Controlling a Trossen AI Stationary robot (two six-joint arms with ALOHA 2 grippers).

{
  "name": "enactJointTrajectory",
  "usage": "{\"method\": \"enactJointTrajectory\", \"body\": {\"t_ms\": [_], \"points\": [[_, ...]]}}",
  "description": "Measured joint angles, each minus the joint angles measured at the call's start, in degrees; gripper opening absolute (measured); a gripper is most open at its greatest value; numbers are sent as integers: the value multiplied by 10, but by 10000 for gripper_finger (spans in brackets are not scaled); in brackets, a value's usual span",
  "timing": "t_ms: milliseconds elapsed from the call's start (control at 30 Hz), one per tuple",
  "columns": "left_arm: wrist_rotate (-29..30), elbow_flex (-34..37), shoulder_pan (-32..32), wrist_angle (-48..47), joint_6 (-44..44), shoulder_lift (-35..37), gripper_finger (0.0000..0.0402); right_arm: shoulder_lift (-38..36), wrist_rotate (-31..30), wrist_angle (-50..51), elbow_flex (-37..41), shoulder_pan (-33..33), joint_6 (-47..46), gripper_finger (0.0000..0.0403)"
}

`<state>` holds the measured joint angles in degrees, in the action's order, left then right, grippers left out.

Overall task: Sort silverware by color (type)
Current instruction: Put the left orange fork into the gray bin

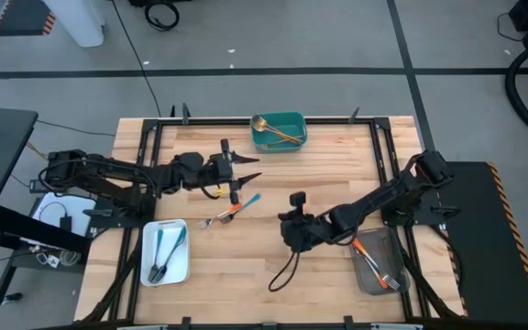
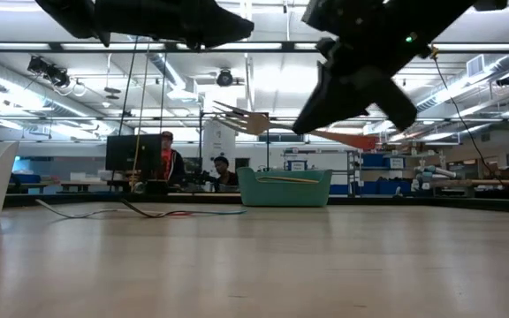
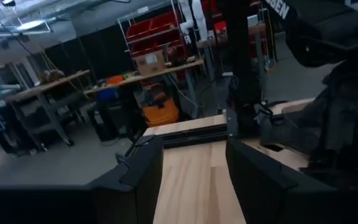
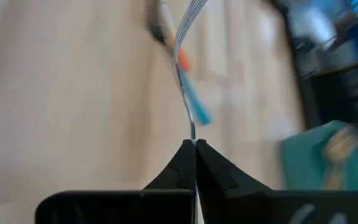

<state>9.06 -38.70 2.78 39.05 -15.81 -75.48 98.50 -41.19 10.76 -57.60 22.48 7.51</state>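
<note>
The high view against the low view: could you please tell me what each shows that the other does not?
Only high: the grey tray of orange-handled pieces and two loose pieces mid-table. Only low: the fork raised in the shut right gripper, and people behind. Both: the teal tray, the white tray, the open left gripper.
</note>
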Motion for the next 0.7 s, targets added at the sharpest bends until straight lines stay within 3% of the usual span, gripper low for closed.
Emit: {"method": "enactJointTrajectory", "body": {"t_ms": [100,267,400,533,700], "points": [[-18,0,-1,12,-22,0,182,0,31,48,-14,12,-101,6],[-114,0,4,43,-58,0,182,0,110,158,-72,23,-267,6],[-178,0,13,3,-58,-1,182,0,165,234,-113,32,-366,6],[-179,0,13,-19,-78,-1,182,0,224,289,-134,37,-431,6],[-124,0,13,-7,-104,-1,182,0,322,346,-141,40,-515,6]]}}
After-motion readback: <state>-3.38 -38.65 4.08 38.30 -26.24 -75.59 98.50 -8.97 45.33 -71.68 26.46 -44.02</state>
